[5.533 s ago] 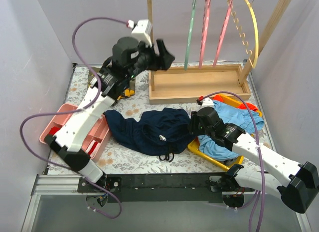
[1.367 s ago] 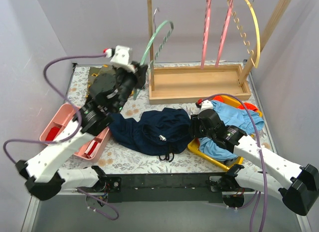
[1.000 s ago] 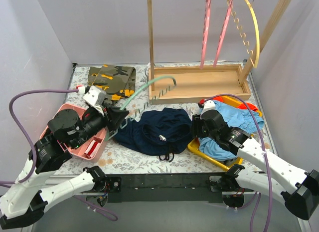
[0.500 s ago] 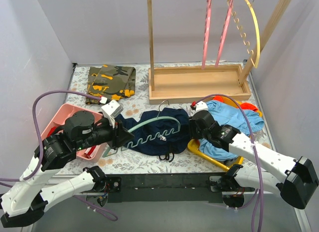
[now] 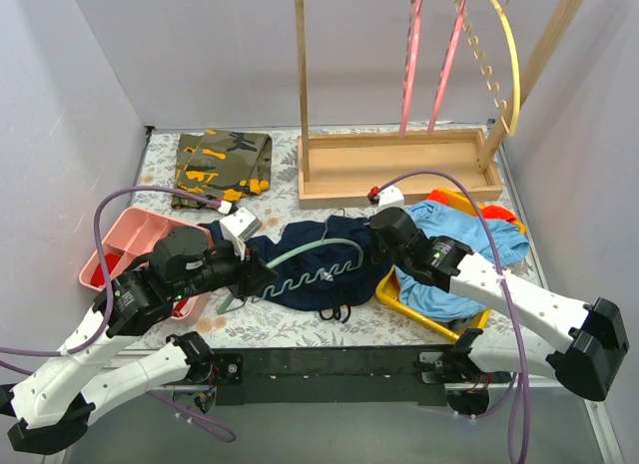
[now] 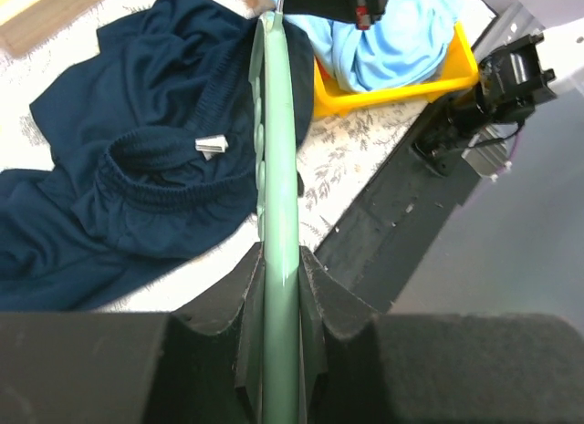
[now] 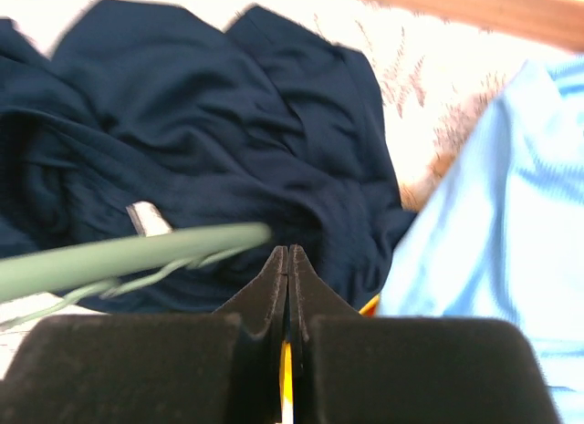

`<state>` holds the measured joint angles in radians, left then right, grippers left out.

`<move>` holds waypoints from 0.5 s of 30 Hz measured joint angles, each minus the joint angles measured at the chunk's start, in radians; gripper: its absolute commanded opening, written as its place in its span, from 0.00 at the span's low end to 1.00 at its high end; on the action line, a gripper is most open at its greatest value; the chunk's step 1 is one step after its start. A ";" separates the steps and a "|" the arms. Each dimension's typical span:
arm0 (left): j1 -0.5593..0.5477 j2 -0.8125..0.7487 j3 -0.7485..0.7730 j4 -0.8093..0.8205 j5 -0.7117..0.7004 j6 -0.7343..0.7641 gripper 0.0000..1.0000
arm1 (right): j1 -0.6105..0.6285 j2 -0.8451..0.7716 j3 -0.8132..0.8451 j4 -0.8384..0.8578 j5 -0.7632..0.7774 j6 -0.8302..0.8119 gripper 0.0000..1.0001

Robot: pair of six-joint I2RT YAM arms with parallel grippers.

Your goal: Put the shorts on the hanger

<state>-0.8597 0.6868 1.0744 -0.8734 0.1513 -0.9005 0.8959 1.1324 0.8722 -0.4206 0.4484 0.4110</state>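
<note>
The dark navy shorts (image 5: 300,246) lie crumpled on the table between the two arms, with a small white tag (image 6: 211,144) showing at the waistband. The pale green hanger (image 5: 318,246) is held in the air above the shorts (image 6: 128,123), and my left gripper (image 5: 246,275) is shut on one end of it. In the left wrist view the hanger (image 6: 277,132) runs straight out from between the closed jaws (image 6: 280,264). My right gripper (image 5: 379,228) hovers at the shorts' right edge, shut with nothing between its fingers (image 7: 288,253). The hanger's tip (image 7: 137,254) passes just left of it, over the shorts (image 7: 228,123).
A wooden rack (image 5: 399,170) at the back holds two pink hangers (image 5: 411,55) and a yellow hanger (image 5: 504,55). A camouflage garment (image 5: 222,163) lies at the back left. A pink tray (image 5: 108,252) sits left. A yellow tray (image 5: 397,296) holds a light blue garment (image 5: 469,246).
My left arm has taken the hanger off the rack and brought it down to above the shorts. My right gripper has closed from half open and shifted left and back toward the shorts' right edge.
</note>
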 measured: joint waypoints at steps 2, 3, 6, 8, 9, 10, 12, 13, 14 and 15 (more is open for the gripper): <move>0.000 -0.013 -0.033 0.040 -0.007 0.012 0.00 | 0.014 0.000 0.028 -0.005 0.006 -0.001 0.01; 0.000 -0.025 -0.052 0.064 -0.011 0.018 0.00 | 0.021 0.000 0.042 -0.005 0.009 -0.004 0.01; 0.000 -0.083 -0.119 0.140 -0.014 0.033 0.00 | 0.039 0.000 0.082 -0.011 0.013 -0.019 0.01; 0.000 -0.130 -0.164 0.179 -0.017 0.040 0.00 | 0.046 0.003 0.121 -0.028 0.019 -0.027 0.01; 0.000 -0.151 -0.179 0.188 -0.019 0.042 0.00 | 0.048 0.011 0.149 -0.043 0.026 -0.027 0.10; 0.000 -0.166 -0.187 0.194 -0.021 0.045 0.00 | 0.049 0.029 0.196 -0.063 0.040 -0.026 0.14; 0.000 -0.177 -0.187 0.200 -0.022 0.051 0.00 | 0.052 0.042 0.226 -0.067 0.066 -0.021 0.25; 0.000 -0.176 -0.187 0.202 -0.024 0.054 0.00 | 0.052 0.040 0.224 -0.071 0.077 -0.016 0.27; 0.000 -0.174 -0.187 0.201 -0.026 0.056 0.00 | 0.053 0.033 0.208 -0.072 0.092 -0.010 0.29; 0.000 -0.172 -0.187 0.198 -0.028 0.059 0.00 | 0.053 0.021 0.176 -0.068 0.101 -0.005 0.29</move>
<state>-0.8597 0.5148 0.8871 -0.6758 0.1234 -0.8417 0.9493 1.1534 1.0481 -0.4881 0.5495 0.4065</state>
